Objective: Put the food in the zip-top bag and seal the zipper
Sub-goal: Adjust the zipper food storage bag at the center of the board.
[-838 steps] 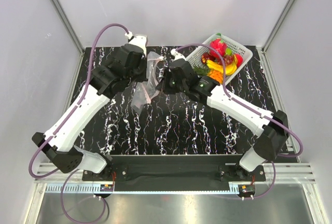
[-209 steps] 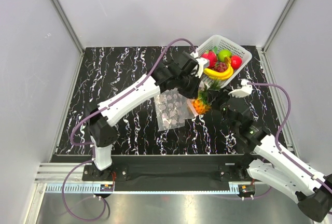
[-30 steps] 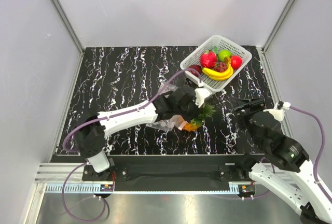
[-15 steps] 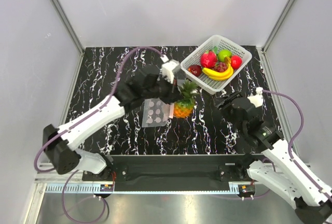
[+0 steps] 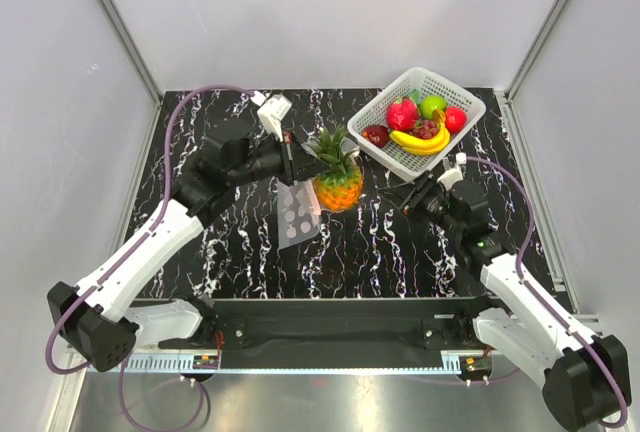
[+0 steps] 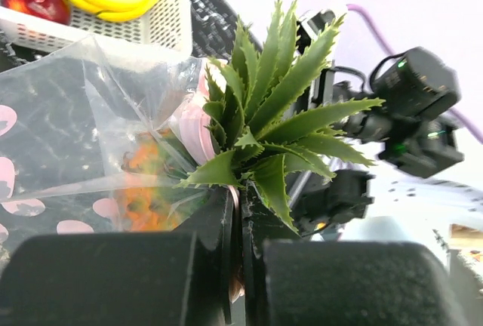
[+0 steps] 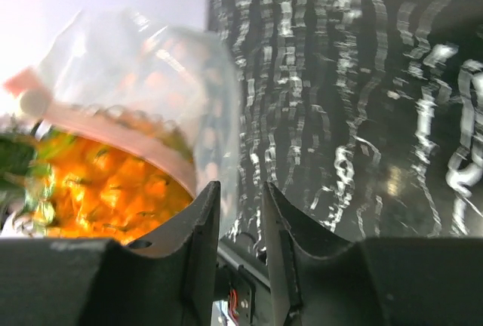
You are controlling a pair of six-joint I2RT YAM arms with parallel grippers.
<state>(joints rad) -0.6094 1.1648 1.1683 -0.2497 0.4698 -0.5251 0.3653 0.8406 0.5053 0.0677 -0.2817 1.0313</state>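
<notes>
Pineapple [image 5: 338, 187] sits at the mouth of the zip-top bag [image 5: 298, 214], with its leafy top and most of its body outside, just near-left of the white lattice basket [image 5: 392, 155]. Left gripper [image 5: 290, 157] is clamped tight on the bag at its pink zipper [image 6: 198, 126]. Right gripper [image 5: 412, 195] is just in front of the basket, apart from the bag. Its jaws stand narrowly parted and hold nothing.
</notes>
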